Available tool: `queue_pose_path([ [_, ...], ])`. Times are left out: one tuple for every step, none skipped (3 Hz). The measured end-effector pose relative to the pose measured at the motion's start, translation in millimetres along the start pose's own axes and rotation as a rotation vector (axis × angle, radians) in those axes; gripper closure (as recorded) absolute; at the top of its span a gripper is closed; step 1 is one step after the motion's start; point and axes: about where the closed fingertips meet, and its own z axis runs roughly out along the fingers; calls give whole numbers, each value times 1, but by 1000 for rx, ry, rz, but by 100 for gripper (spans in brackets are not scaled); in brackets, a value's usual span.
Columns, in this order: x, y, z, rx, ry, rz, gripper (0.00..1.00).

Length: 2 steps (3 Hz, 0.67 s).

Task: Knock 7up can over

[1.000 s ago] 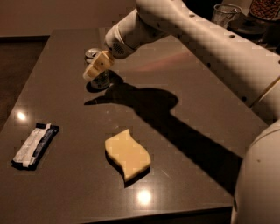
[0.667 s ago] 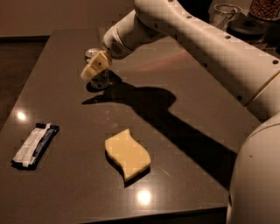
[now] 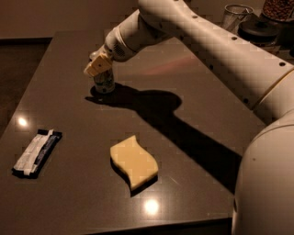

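— In the camera view, where is your hand?
— My hand [image 3: 97, 66] hangs over the dark surface [image 3: 69, 193]. The 7up can [image 3: 105, 84] stands upright directly beneath it, its top right against my hand.
— Open or closed?
— I cannot tell.

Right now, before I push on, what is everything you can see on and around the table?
can: one, pale green-white, upright on the table's far left part.
sponge: one, yellow, front middle of the table.
packet: one, white and dark, lying flat near the front left edge.
table: one, dark brown, fills most of the view.
glass: one, clear, beyond the far right corner.
jar: one, brown contents, top right, cut off by the edge.
arm: one, white, reaching from the right to the can.
gripper: one, tan, at the can's top.
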Motion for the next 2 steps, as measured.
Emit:
queue_pose_path([
  [-12,2,-15,7,51,-27,73],
  [-22,5,-45,34,235,-120,100],
])
